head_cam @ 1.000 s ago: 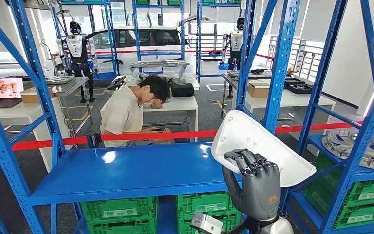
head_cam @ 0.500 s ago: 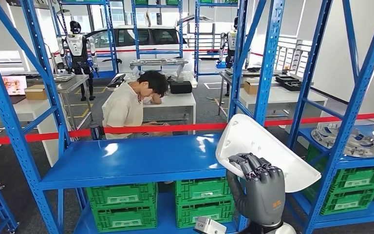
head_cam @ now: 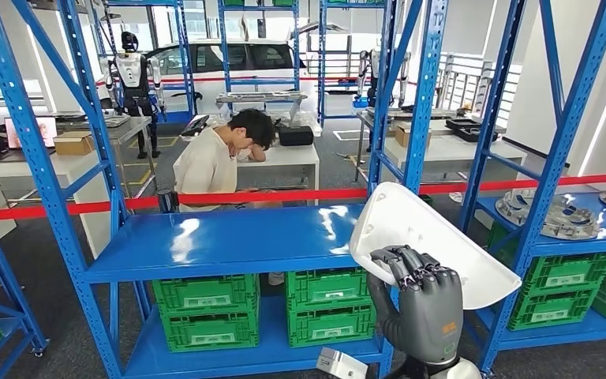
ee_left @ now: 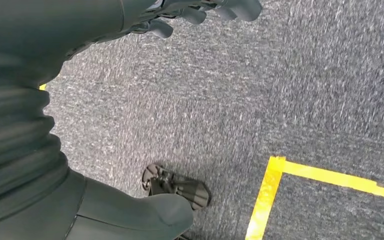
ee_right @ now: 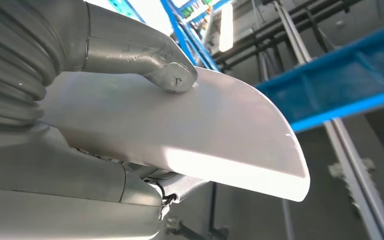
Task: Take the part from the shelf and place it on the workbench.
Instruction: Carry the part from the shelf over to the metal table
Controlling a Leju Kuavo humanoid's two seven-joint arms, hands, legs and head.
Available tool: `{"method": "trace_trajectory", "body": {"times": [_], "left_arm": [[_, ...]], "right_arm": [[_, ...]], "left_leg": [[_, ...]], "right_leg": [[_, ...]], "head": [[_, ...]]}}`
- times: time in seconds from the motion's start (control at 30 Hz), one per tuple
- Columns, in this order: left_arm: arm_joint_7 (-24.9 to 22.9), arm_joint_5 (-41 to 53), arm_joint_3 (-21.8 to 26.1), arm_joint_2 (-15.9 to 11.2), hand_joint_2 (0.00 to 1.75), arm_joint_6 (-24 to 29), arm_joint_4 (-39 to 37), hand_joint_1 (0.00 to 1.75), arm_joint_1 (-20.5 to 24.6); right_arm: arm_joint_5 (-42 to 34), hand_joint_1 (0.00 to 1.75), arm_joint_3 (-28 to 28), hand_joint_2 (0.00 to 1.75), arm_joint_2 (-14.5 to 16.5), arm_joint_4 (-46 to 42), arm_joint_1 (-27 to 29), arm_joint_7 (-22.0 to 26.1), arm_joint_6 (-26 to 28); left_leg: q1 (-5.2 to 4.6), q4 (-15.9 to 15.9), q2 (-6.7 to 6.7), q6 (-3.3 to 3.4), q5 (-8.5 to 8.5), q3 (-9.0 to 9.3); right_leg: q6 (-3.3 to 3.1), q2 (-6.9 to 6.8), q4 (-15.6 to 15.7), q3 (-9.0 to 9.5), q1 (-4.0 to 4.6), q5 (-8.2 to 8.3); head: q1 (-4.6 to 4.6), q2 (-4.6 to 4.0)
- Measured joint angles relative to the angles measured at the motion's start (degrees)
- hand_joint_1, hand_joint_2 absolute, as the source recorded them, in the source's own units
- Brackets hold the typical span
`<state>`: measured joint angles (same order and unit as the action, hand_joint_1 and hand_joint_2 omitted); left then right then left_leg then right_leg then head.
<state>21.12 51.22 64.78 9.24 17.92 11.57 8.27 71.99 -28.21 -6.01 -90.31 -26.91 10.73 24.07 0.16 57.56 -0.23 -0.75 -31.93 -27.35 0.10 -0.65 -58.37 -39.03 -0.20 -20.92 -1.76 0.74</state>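
Note:
My right hand (head_cam: 420,296) holds the white curved part (head_cam: 410,229) up in front of me, fingers hooked over its near edge. It hangs off the right end of the blue shelf board (head_cam: 237,241), just before a blue upright. In the right wrist view the thumb (ee_right: 166,75) presses on the part's (ee_right: 215,135) smooth face. My left hand (ee_left: 145,20) hangs over the grey carpet with nothing in it, its fingers (ee_left: 200,12) loosely apart.
Green crates (head_cam: 205,312) sit under the shelf board. A red tape (head_cam: 205,197) runs behind the rack, and beyond it a person (head_cam: 213,162) sits at a white table. Round metal parts (head_cam: 548,213) lie on the right rack. A yellow floor line (ee_left: 265,200) shows in the left wrist view.
The whole picture has shifted, so the camera moved: the rack looks a little farther off and more of its lower level shows. The part stays in my right hand.

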Motion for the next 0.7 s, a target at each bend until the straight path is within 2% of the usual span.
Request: {"method": "trace_trajectory", "body": {"times": [0.03, 0.07, 0.1, 0.13, 0.17, 0.2, 0.23, 0.27, 0.3, 0.33, 0.37, 0.4, 0.43, 0.47, 0.53, 0.57, 0.6, 0.63, 0.7], "left_arm": [[-0.09, 0.02, -0.08, -0.01, 1.75, 0.0, -0.01, 0.0, -0.07], [-0.19, 0.02, -0.15, -0.04, 1.75, -0.01, 0.0, 0.0, -0.15], [-0.26, 0.02, -0.19, -0.09, 1.75, -0.01, 0.01, 0.0, -0.19], [-0.29, 0.02, -0.22, -0.15, 1.75, -0.01, 0.03, 0.0, -0.15], [-0.32, 0.02, -0.23, -0.2, 1.75, -0.02, 0.05, 0.0, -0.12], [-0.33, 0.02, -0.25, -0.23, 1.75, -0.03, 0.06, 0.0, -0.09], [-0.34, 0.02, -0.26, -0.22, 1.75, -0.04, 0.05, 0.0, -0.1], [-0.35, 0.02, -0.27, -0.21, 1.75, -0.05, 0.04, 0.0, -0.13], [-0.36, 0.02, -0.27, -0.17, 1.75, -0.07, 0.03, 0.0, -0.15], [-0.37, 0.03, -0.28, -0.13, 1.75, -0.08, 0.01, 0.0, -0.17], [-0.37, 0.03, -0.29, -0.1, 1.75, -0.08, 0.01, 0.0, -0.17], [-0.37, 0.03, -0.3, -0.08, 1.75, -0.08, 0.0, 0.0, -0.17], [-0.37, 0.04, -0.31, -0.07, 1.75, -0.08, 0.01, 0.0, -0.17], [-0.37, 0.04, -0.32, -0.07, 1.75, -0.08, 0.01, 0.0, -0.17], [-0.37, 0.04, -0.32, -0.07, 1.75, -0.08, 0.0, 0.0, -0.23], [-0.37, 0.04, -0.32, -0.08, 1.75, -0.08, -0.01, 0.0, -0.28], [-0.37, 0.04, -0.33, -0.08, 1.75, -0.08, -0.01, 0.0, -0.32], [-0.37, 0.04, -0.33, -0.07, 1.75, -0.08, -0.01, 0.0, -0.33], [-0.36, 0.03, -0.33, -0.03, 1.75, -0.08, -0.02, 0.0, -0.32]], "right_arm": [[0.01, 1.75, 0.0, 1.75, -0.02, -0.04, 0.1, 0.0, -0.12], [0.01, 1.75, 0.01, 1.75, -0.05, -0.03, 0.22, -0.01, -0.25], [0.02, 1.75, 0.02, 1.75, -0.08, -0.03, 0.3, -0.02, -0.3], [0.02, 1.75, 0.03, 1.75, -0.1, -0.03, 0.34, -0.01, -0.35], [0.03, 1.75, 0.03, 1.75, -0.11, -0.03, 0.36, 0.01, -0.4], [0.04, 1.75, 0.03, 1.75, -0.11, -0.03, 0.42, 0.03, -0.43], [0.05, 1.75, 0.03, 1.75, -0.11, -0.03, 0.5, 0.03, -0.47], [0.09, 1.75, 0.03, 1.75, -0.11, -0.03, 0.58, 0.04, -0.58], [0.14, 1.75, 0.03, 1.75, -0.11, -0.03, 0.62, 0.05, -0.69], [0.2, 1.75, 0.03, 1.75, -0.1, -0.03, 0.61, 0.05, -0.82], [0.27, 1.75, 0.03, 1.75, -0.09, -0.07, 0.54, 0.06, -0.93], [0.33, 1.75, 0.03, 1.75, -0.01, -0.15, 0.46, 0.07, -0.97], [0.4, 1.75, 0.03, 1.75, 0.08, -0.26, 0.4, 0.07, -0.99], [0.46, 1.75, 0.03, 1.75, 0.16, -0.38, 0.35, 0.07, -0.99], [0.54, 1.75, 0.03, 1.75, 0.27, -0.5, 0.4, 0.08, -1.02], [0.57, 1.75, 0.02, 1.75, 0.34, -0.5, 0.4, 0.08, -1.04], [0.58, 1.75, 0.02, 1.75, 0.44, -0.52, 0.4, 0.08, -1.06], [0.6, 1.75, 0.02, 1.75, 0.55, -0.53, 0.37, 0.07, -1.08], [0.62, 1.75, 0.02, 1.75, 0.69, -0.55, 0.38, 0.08, -1.09]], "left_leg": [[-0.09, -0.08, 0.12, 0.59, 0.56, -0.47], [-0.14, -0.17, 0.26, 1.17, 1.23, -0.89], [-0.08, -0.26, 0.42, 1.69, 1.98, -1.44], [-0.08, -0.25, 0.58, 2.04, 2.74, -2.16], [-0.11, -0.21, 0.62, 2.25, 3.48, -3.01], [-0.14, -0.13, 0.67, 2.3, 4.22, -3.96], [-0.16, -0.02, 0.7, 2.29, 4.94, -4.96], [-0.15, 0.15, 0.73, 2.21, 5.62, -6.01], [-0.1, 0.37, 0.75, 2.08, 6.25, -7.07], [-0.05, 0.67, 0.77, 1.9, 6.84, -8.07], [-0.06, 1.03, 0.75, 1.65, 7.35, -9.01], [-0.09, 1.38, 0.73, 1.34, 7.83, -9.71], [-0.12, 1.61, 0.72, 0.98, 8.3, -10.16], [-0.11, 1.68, 0.72, 0.58, 8.81, -10.41], [0.03, 1.61, 0.69, -0.24, 9.52, -10.65], [0.12, 2.05, 0.63, -0.58, 8.84, -11.01], [0.17, 3.35, 0.53, -0.86, 7.13, -11.58], [0.27, 5.78, 0.44, -1.08, 4.49, -12.35], [0.31, 12.76, 0.37, -1.43, -0.69, -13.93]], "right_leg": [[0.36, 0.05, -0.01, -0.25, -0.23, 0.1], [0.68, 0.13, -0.71, -0.68, -0.4, -0.97], [0.93, 0.22, -2.43, -1.38, -0.5, -3.14], [1.1, 0.31, -5.43, -2.29, -0.59, -6.27], [1.24, 0.35, -9.21, -3.24, -0.58, -9.37], [1.35, 0.36, -12.97, -3.92, -0.59, -11.37], [1.42, 0.38, -15.84, -4.09, -0.59, -12.04], [1.44, 0.38, -16.97, -3.4, -0.6, -11.3], [1.4, 0.38, -16.24, -1.79, -0.6, -9.86], [1.34, 0.38, -13.64, 0.82, -0.6, -8.6], [1.22, 0.38, -9.67, 4.23, -0.53, -8.34], [0.97, 0.41, -5.52, 7.29, -0.44, -9.02], [0.71, 0.44, -2.31, 9.47, -0.3, -9.95], [0.37, 0.48, -0.44, 10.51, -0.13, -10.75], [-0.47, 0.4, 0.14, 10.05, -0.08, -10.26], [-0.99, 0.3, 0.17, 9.59, -0.14, -9.7], [-1.46, 0.2, 0.29, 9.03, -0.23, -9.06], [-1.82, 0.11, 0.34, 8.34, -0.27, -8.38], [-2.08, 0.11, 0.31, 6.75, -0.15, -7.02]], "head": [[-0.03, 0.0], [-0.04, 0.0], [-0.04, 0.0], [-0.05, 0.0], [-0.03, 0.0], [-0.03, 0.0], [-0.03, 0.0], [-0.03, 0.0], [-0.03, 0.0], [-0.03, 0.0], [-0.01, 0.0], [-0.02, 0.0], [0.0, 0.0], [-0.02, 0.0], [-0.05, 0.0], [-0.1, 0.0], [-0.13, 0.0], [-0.15, 0.0], [-0.19, 0.0]]}}
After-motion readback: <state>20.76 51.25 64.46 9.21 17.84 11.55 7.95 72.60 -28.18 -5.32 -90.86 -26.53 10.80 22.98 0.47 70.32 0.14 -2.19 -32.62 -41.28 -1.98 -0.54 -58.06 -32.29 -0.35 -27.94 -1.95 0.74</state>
